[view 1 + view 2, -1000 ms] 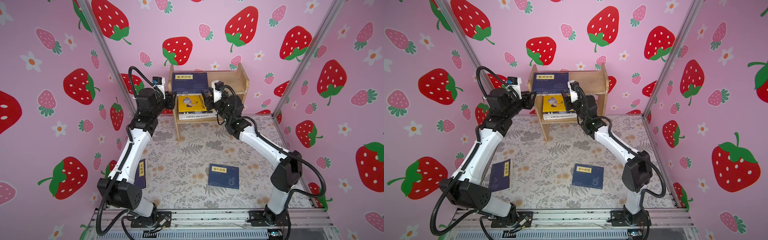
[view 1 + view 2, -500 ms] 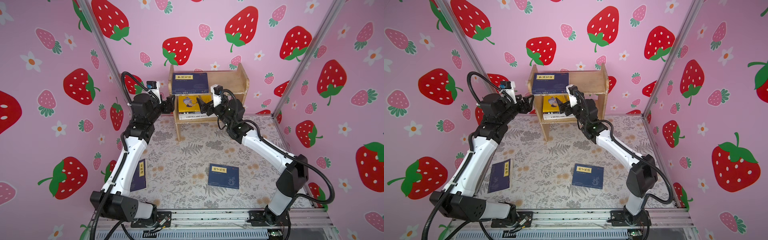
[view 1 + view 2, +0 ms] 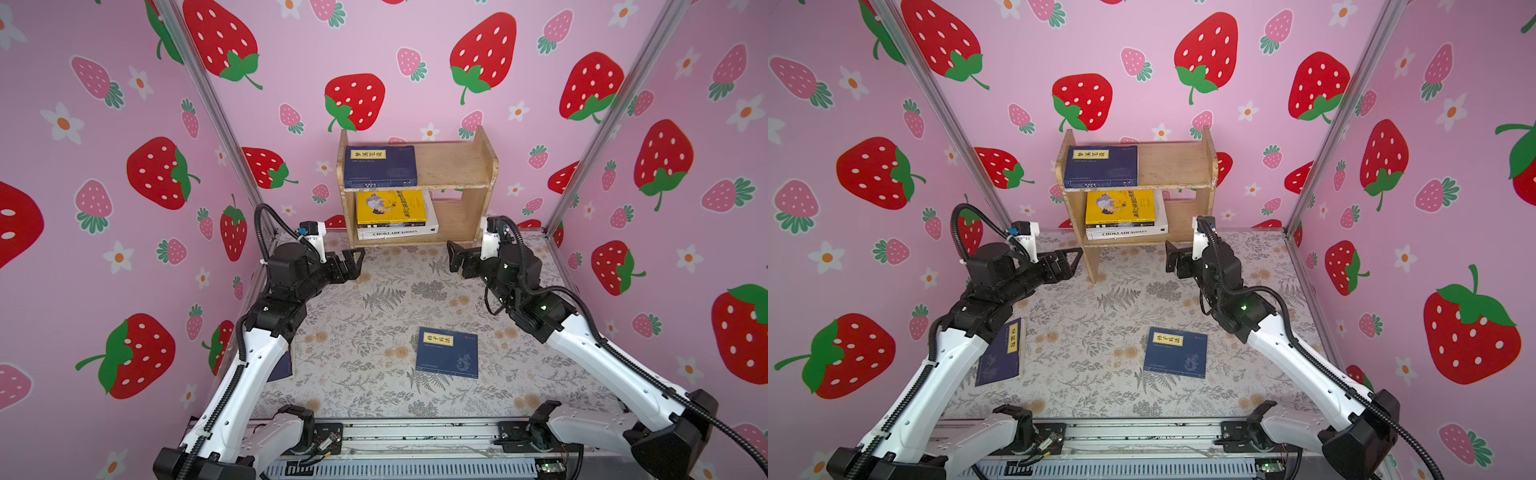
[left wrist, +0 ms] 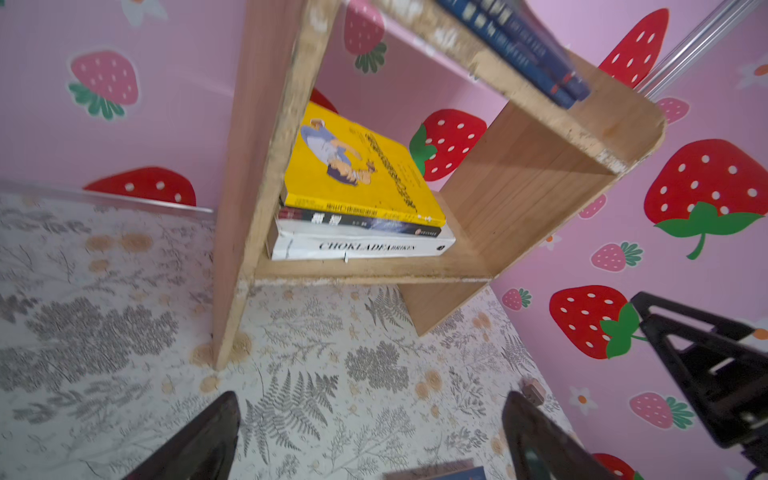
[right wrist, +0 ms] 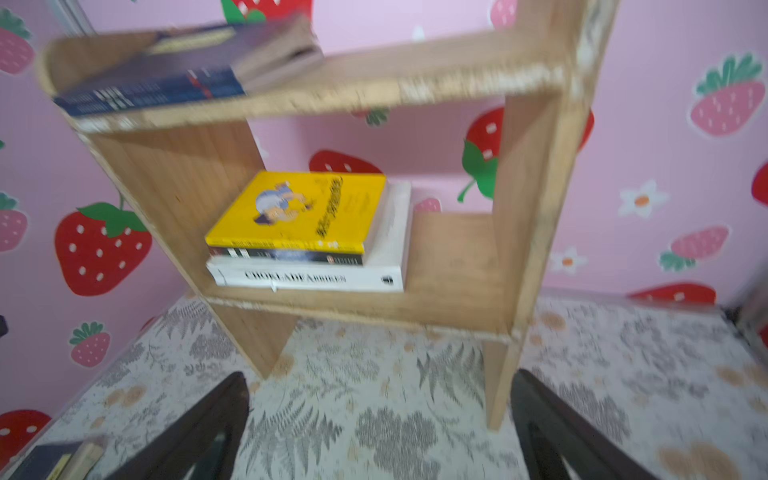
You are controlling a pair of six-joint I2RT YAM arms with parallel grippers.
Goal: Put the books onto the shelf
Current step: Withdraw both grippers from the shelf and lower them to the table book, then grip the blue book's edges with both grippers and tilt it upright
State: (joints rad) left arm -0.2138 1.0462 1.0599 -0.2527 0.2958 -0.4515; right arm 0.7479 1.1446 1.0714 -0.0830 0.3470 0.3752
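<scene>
The wooden shelf (image 3: 453, 166) (image 3: 1177, 166) stands at the back wall. Navy books (image 3: 380, 166) lie on its top tier. On the lower tier a yellow book (image 3: 390, 208) (image 4: 357, 166) (image 5: 303, 208) tops a dark one and the white Chokladfabriken (image 3: 397, 233). One navy book (image 3: 447, 352) (image 3: 1176, 352) lies flat mid-table. Another (image 3: 1000, 353) lies at the left, partly under my left arm. My left gripper (image 3: 356, 262) (image 4: 370, 419) and right gripper (image 3: 454, 257) (image 5: 380, 415) hover well above the table in front of the shelf, both open and empty.
Pink strawberry walls close in on three sides, with metal corner posts (image 3: 208, 104) beside the shelf. The shelf's right half (image 3: 461, 216) holds no books on either tier. A floral cloth (image 3: 374, 299) covers the table.
Both grippers opened, let go of the yellow book and drew back from the lower tier, down toward the table. The yellow book stays on the stack.
</scene>
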